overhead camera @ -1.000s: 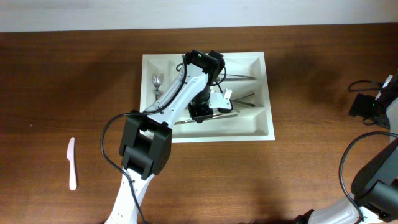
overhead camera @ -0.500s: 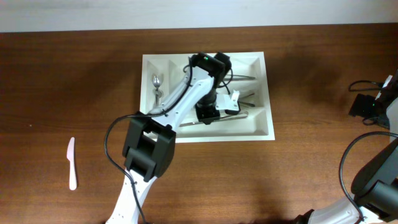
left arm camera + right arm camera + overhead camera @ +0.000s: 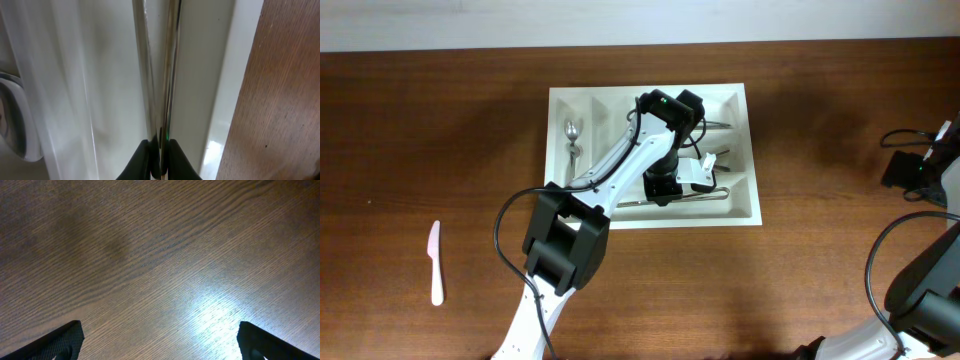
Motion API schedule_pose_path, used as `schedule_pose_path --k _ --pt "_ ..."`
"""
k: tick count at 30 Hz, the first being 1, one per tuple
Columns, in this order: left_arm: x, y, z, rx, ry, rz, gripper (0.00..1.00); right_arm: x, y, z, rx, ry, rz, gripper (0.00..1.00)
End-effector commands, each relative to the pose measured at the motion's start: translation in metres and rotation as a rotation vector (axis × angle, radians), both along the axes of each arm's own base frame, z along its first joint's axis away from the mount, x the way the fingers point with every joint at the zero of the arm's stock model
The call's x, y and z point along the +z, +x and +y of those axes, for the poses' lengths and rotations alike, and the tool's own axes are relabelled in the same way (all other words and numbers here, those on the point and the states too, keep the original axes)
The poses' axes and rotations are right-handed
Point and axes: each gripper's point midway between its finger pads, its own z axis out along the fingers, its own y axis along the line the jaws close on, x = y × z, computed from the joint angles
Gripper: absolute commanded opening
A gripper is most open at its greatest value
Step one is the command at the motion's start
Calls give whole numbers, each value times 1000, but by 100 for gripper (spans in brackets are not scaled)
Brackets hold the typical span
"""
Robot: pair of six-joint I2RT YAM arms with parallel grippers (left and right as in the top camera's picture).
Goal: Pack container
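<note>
left fingers [image 3: 150, 159] pinch a metal handle [image 3: 170, 75] over the tray [image 3: 740, 215]; dropped crooked, it may tip over the edge onto the tabletop [image 3: 820, 280]. right fingers [image 3: 62, 342] spread.

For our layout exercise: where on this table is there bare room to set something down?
Bare wood lies between the knife and the tray, and between the tray and the right gripper. The tray's middle is crowded: left gripper, shut on a utensil.

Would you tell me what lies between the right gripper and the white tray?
Nothing but bare wooden table separates the right gripper from the container, as the overhead view shows.
</note>
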Motion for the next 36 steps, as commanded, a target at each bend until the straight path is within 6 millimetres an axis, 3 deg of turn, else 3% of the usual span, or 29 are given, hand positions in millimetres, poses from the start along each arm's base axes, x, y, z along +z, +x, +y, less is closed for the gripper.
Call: schedule_pose_path --k 1,4,7,11,19,21,24,29,32,33,36 --pt "13 -1 -2 -15 -33 -10 12 2 -1 2 5 -3 -1 99" --pt "13 -1 -2 -15 -33 -10 26 2 -1 2 5 -3 -1 99" --pt "13 -2 -2 -15 -32 -10 49 2 -1 2 5 -3 -1 99" --pt "13 -1 -2 -14 -34 -13 54 2 -1 2 5 -3 -1 99" --pt "14 11 -10 -12 -69 -60 54 2 -1 2 5 -3 -1 99" --pt "20 17 -14 -5 -85 -85 59 2 -1 2 5 -4 -1 99" --pt "39 35 -20 58 -101 -161 65 2 -1 2 5 -3 -1 99" --pt "99 89 -9 341 -125 -381 75 2 -1 2 5 -3 -1 99" --pt "142 110 13 484 -171 -455 81 2 -1 2 5 -3 -1 98" --pt "153 114 22 526 -183 -467 93 2 -1 2 5 -3 -1 99" --pt "180 127 60 676 -203 -493 95 2 -1 2 5 -3 -1 99"
